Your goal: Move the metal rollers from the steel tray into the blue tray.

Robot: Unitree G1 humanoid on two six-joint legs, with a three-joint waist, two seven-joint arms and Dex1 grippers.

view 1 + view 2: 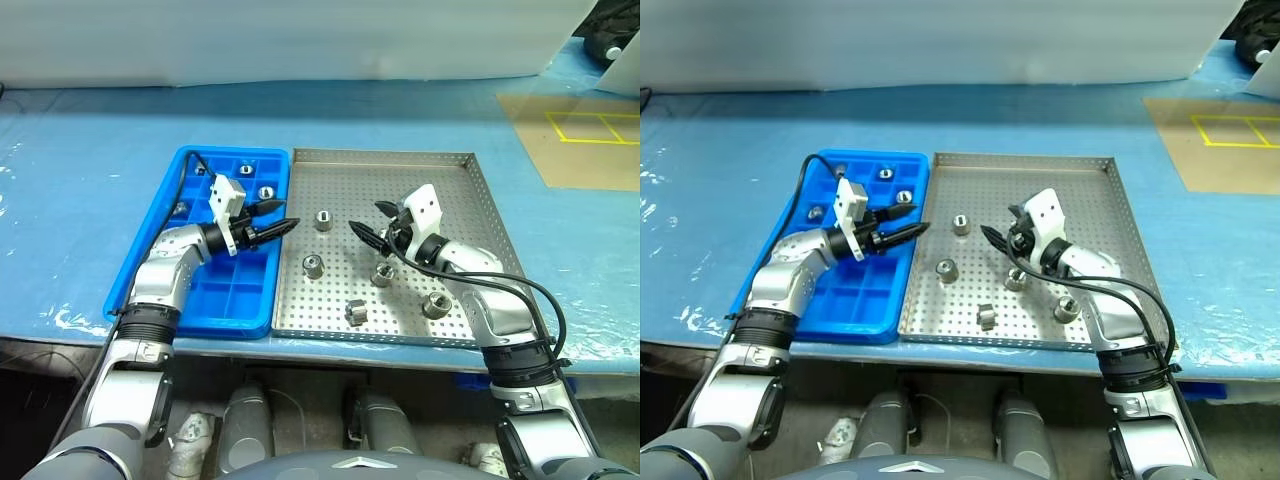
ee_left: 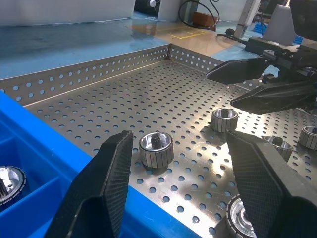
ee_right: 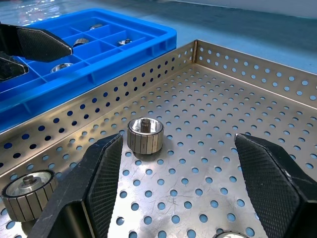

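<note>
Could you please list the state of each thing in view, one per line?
left gripper: jaws open, holding nothing, over the blue tray's edge.
right gripper: jaws open, holding nothing, above the steel tray.
steel tray: six metal rollers on it, all but one upright, all apart.
blue tray: a few rollers in its far compartments; near compartments empty.

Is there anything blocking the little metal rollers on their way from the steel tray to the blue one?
Only the low perforated rim of the square steel tray and the bright blue plastic tray's edge; a silvery metal roller must be lifted over.
</note>
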